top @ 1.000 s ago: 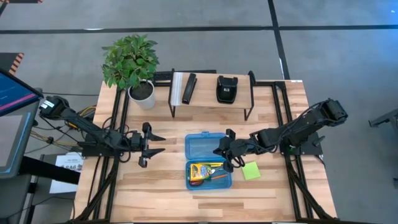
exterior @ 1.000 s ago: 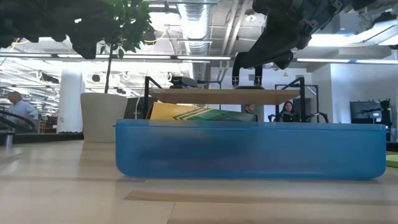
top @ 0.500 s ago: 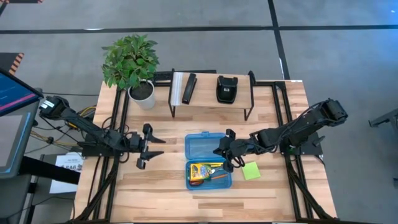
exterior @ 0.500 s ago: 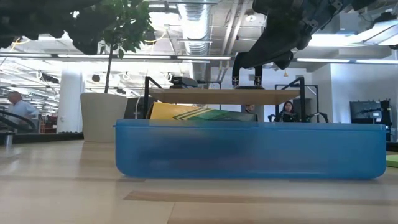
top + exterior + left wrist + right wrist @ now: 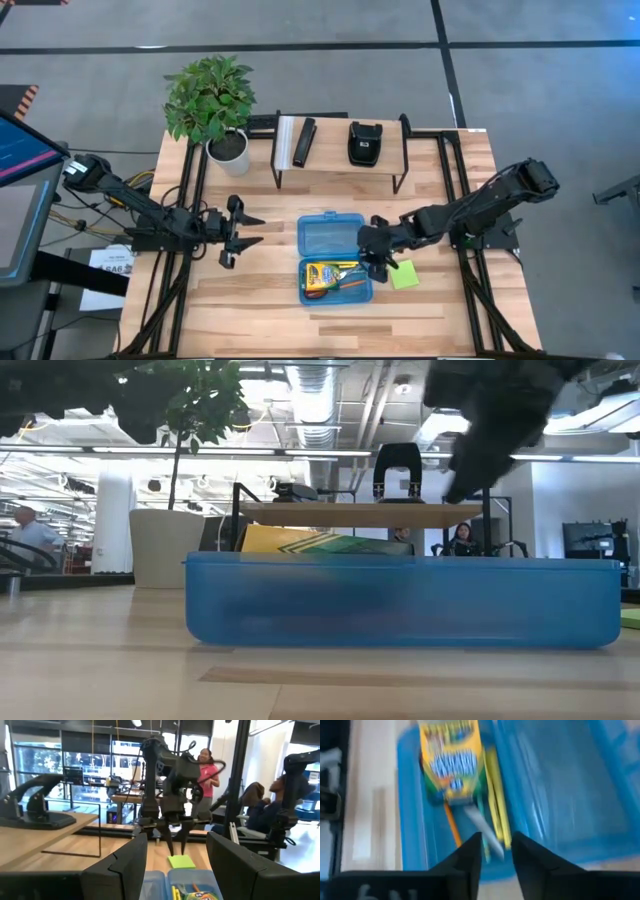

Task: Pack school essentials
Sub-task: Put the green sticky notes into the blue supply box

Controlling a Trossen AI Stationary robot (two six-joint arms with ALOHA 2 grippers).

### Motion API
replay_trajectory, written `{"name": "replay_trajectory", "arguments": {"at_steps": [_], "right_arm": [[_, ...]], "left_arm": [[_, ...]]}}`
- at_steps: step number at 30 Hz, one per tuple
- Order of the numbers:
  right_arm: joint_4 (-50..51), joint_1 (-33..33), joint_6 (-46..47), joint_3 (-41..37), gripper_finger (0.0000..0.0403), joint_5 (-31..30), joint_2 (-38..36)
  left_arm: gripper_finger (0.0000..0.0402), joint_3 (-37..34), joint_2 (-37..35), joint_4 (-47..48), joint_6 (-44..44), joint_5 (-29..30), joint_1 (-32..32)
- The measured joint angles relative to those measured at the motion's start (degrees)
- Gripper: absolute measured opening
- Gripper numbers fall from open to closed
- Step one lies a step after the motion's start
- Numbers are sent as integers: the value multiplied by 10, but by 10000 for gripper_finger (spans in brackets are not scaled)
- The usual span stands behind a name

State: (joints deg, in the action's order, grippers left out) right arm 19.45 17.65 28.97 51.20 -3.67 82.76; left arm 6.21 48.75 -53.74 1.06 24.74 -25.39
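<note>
An open blue case lies at the table's middle. Its near half holds a yellow-green crayon box, yellow pencils and orange-handled scissors. A lime-green sticky-note pad lies flat on the wood just right of the case. My right gripper hangs tipped downward over the case's right rim, between case and pad. Its fingers are open with nothing between them. My left gripper waits open, left of the case and above the table.
A potted plant stands at the far left. A low wire shelf behind the case carries black and white bars and a black hole punch. Bare wood lies along the near edge. People show in the room beyond.
My right gripper has tipped its fingers steeply downward and swung a little toward the near edge, from beside the case's lid to over the tray's right rim. Case, contents and sticky-note pad lie as before.
</note>
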Motion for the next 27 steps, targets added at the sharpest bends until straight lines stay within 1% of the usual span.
{"name": "replay_trajectory", "arguments": {"at_steps": [5,9,14,18,21,27], "right_arm": [[72,10,34,17,181,2,0],[144,6,78,37,206,10,0],[252,6,134,61,212,21,0],[312,18,169,62,207,42,0],[328,37,178,59,207,54,0],[325,76,202,58,214,53,0]], "left_arm": [[192,0,-2,-26,-34,18,0],[192,0,-13,-38,-58,27,2],[192,0,-34,-21,-61,27,9],[192,0,-46,26,-38,26,9],[192,0,-45,50,-22,26,9],[192,0,-45,45,-14,26,9]]}}
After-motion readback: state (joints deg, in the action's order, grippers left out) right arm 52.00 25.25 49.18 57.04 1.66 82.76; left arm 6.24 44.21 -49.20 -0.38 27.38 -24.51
